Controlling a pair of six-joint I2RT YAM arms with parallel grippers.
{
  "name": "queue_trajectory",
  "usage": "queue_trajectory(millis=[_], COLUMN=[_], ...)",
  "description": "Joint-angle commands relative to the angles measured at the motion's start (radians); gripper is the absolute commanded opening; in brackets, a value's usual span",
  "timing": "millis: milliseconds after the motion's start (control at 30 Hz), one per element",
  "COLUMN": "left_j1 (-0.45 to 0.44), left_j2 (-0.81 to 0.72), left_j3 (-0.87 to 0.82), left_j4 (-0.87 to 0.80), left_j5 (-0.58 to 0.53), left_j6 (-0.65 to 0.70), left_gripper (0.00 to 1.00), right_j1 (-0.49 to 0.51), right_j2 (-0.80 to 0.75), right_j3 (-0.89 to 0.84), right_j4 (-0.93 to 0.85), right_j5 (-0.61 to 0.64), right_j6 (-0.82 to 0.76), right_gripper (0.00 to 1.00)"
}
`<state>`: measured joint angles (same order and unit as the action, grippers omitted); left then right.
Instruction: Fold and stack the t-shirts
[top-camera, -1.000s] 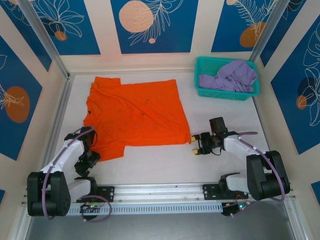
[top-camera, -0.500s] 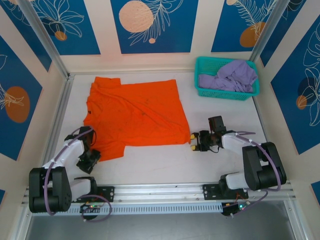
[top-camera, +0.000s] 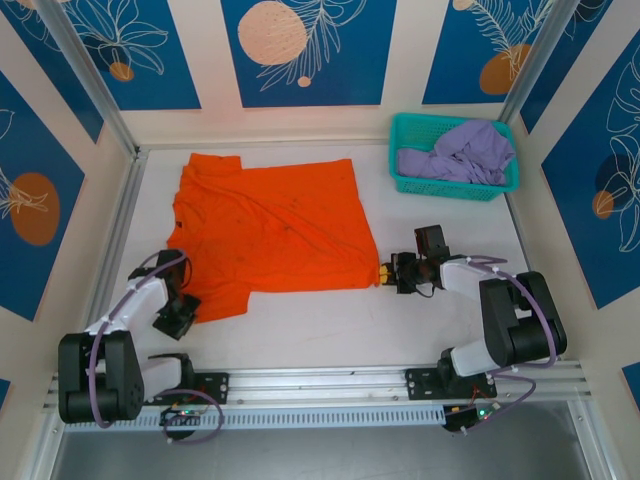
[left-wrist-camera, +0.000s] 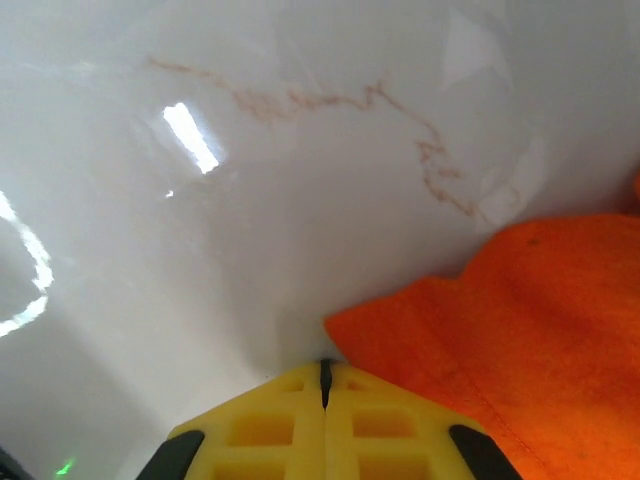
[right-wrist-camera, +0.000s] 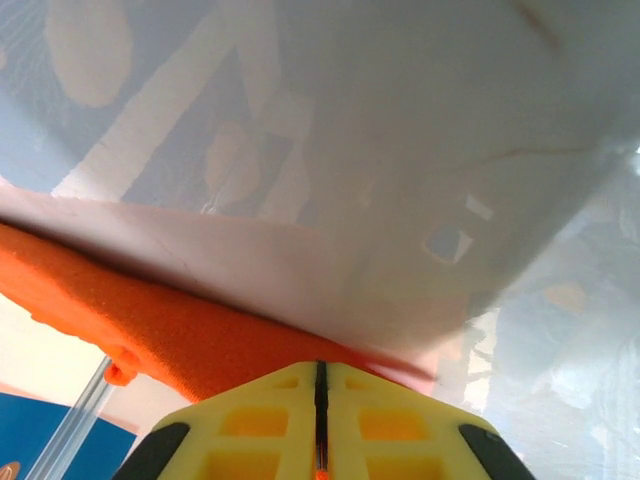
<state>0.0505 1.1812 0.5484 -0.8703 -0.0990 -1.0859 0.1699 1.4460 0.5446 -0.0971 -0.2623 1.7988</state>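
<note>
While orange t-shirt (top-camera: 270, 225) lies flat, left hand (left-wrist-camera: 323, 370) closed at its corner, right hand (right-wrist-camera: 320, 372) pinching hem

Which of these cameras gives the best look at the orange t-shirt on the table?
The top external view: the orange t-shirt lies spread across the table, nearly whole outline visible. The left wrist view catches one corner beside its yellow fingers; the right wrist view, a strip of edge above its fingers.

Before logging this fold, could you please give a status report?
Left end effector shut at corner of orange t-shirt. Right end effector shut on its hem. Lavender t-shirt in teal basket.
</note>
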Motion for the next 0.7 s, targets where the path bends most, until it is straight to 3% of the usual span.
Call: queue_trajectory(millis=[0,67,200,367,400,533,667], left_j1=[0.012,0.012,0.011,0.010,0.010,0.009,0.009], left_j2=[0.000,-0.003,-0.013,-0.018,-0.020,-0.022,-0.015], left_j3=[0.050,0.063,0.065,0.069,0.071,0.079,0.071], left_j4=[-0.077,-0.091,-0.093,-0.090,-0.091,-0.082,-0.034], left_j5=[-0.080,-0.088,-0.077,-0.056,-0.054,-0.052,-0.020], left_j6=[0.025,0.032,0.031,0.033,0.034,0.045,0.064], left_gripper=[0.00,0.00,0.00,0.00,0.03,0.38,0.45], right_j1=[-0.003,-0.004,-0.004,-0.002,0.001,0.021,0.032], right_j2=[0.018,0.003,-0.050,-0.060,-0.051,-0.038,-0.042], right_j3=[0.006,0.013,0.015,-0.013,-0.017,-0.032,-0.035], right_j4=[-0.092,-0.145,-0.238,-0.206,-0.187,-0.120,-0.088], right_j5=[0.000,0.004,0.025,-0.008,-0.019,-0.037,-0.026], right_j6=[-0.011,-0.034,-0.072,-0.065,-0.058,-0.006,0.042], right_gripper=[0.10,0.13,0.35,0.43,0.44,0.48,0.50])
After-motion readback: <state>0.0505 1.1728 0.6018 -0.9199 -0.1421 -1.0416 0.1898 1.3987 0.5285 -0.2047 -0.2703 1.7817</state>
